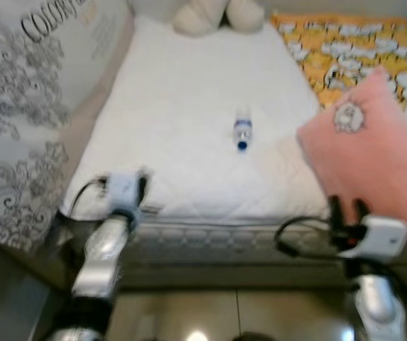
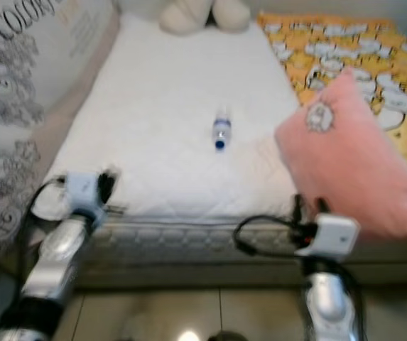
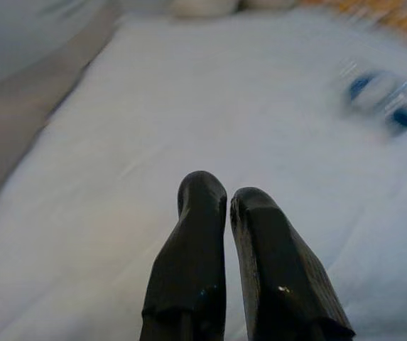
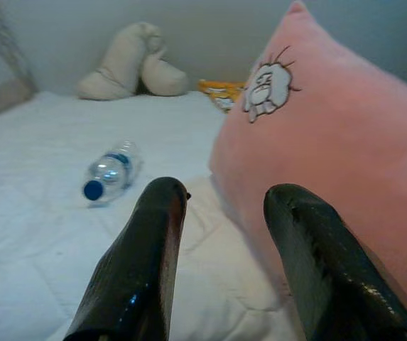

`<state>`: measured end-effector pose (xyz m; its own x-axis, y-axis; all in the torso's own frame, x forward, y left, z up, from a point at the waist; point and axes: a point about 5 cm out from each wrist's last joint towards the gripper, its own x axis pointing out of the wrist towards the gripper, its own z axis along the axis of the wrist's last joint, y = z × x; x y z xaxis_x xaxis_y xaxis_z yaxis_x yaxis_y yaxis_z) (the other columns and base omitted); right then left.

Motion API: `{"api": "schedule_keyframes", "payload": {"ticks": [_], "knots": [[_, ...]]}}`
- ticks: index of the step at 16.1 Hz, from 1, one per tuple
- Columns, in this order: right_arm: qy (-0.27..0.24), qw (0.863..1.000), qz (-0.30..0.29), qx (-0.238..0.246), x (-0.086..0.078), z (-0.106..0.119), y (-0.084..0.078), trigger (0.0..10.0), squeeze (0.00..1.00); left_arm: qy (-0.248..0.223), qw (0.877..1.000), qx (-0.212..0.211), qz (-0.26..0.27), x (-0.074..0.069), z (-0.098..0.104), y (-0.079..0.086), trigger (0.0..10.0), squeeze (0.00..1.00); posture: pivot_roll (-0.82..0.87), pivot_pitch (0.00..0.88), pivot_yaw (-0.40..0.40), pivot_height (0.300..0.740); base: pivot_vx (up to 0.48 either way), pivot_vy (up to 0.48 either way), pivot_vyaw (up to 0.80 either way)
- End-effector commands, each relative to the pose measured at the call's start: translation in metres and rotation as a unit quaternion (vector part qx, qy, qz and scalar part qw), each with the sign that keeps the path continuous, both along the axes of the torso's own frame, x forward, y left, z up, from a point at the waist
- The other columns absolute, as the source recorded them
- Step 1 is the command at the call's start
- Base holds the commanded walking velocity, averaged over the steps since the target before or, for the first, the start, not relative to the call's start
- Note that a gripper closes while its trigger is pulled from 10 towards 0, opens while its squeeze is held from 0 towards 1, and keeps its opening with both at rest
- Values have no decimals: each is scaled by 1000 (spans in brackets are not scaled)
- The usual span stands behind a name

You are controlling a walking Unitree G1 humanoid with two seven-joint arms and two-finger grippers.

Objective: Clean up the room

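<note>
Bed scene from the robot's head, read left to right. At far left a grey-and-white patterned cloth (image 1: pixel 18 128), printed with scrolling floral ornament and dark lettering, stands along the side of the mattress (image 1: pixel 189 106), whose top is a smooth white quilted cover with faint stitched seams and a ribbed edge facing the robot. The left gripper (image 3: pixel 226 202) sits at the near left corner of the mattress on a silver arm with a looped black cable; in the left wrist view its 2 black, rounded fingers lie almost together with only a thin slit between them, holding nothing, over bare white cover. Near the middle of the mattress lies 1 small clear plastic bottle (image 1: pixel 242 133), cylindrical, on its side, with a blue cap pointing toward the robot and a blue label band; it is well apart from both grippers. At the head of the bed rests a cream, soft, lobed plush (image 1: pixel 217 14). To the right, an orange blanket (image 1: pixel 352 50) with a white cartoon print covers the far right. A pink, plush, square pillow (image 1: pixel 366 156) with a small white cartoon patch stands tilted on the right near edge. The right gripper (image 4: pixel 224 199) is just before this pillow, its 2 glossy fingers spread wide, grasping nothing.
</note>
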<state>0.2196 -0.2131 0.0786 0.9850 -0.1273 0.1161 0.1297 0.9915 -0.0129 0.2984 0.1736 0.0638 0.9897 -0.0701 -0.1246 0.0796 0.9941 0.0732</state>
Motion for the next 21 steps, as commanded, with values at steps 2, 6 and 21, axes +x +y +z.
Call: {"api": "schedule_keyframes", "payload": {"ticks": [2,6,21], "knots": [[4,1000,-1,9,9,3,-2,10000,0,-26,999,-22,-16,10,13,-21,10000,1000,-132,0,44,719,0,0,0],[8,1000,10,21,16,3,0,10000,0,-39,998,-38,-20,20,24,-27,10000,1000,-130,0,46,719,0,0,0],[33,998,43,38,38,-3,4,10000,0,-52,994,-68,-71,34,37,-62,10000,1000,-147,0,59,719,0,0,0]]}}
